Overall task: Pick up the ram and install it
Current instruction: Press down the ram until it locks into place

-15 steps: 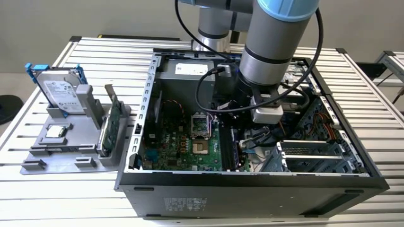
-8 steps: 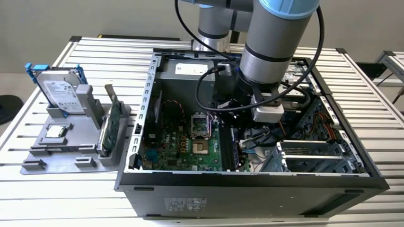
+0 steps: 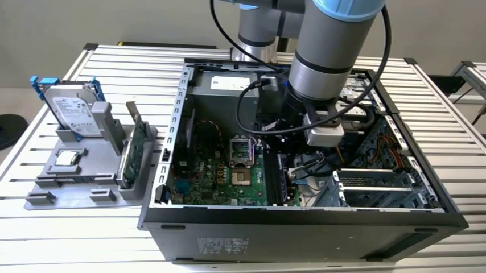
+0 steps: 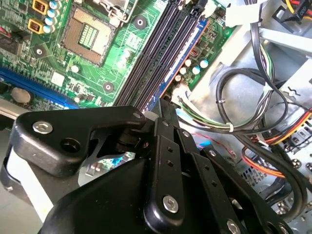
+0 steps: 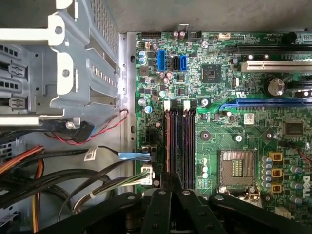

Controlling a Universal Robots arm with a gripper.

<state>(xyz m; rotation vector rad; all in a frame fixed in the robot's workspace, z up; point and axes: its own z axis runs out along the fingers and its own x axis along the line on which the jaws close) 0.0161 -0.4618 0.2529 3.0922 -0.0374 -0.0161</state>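
My gripper (image 5: 170, 181) is down inside the open computer case (image 3: 304, 222), at the end of the row of black memory slots (image 5: 181, 141). Its fingers are drawn together. A thin dark blue edge that I take for the ram (image 4: 175, 73) runs from the fingertips along the outermost slot, the one nearest the loose cables. In the first wrist view the ram (image 5: 168, 146) shows edge-on as a narrow purplish line. I cannot tell whether it is fully seated. In the second wrist view my gripper (image 4: 165, 105) meets that strip's near end.
The bare processor socket (image 5: 236, 168) lies beside the slots. Cable bundles (image 5: 58, 180) and a metal drive cage (image 5: 73, 63) crowd the other side. At the exterior view's left, a grey tray (image 3: 45, 193) holds a silver hard drive (image 3: 72, 111) and an upright green card (image 3: 133, 156).
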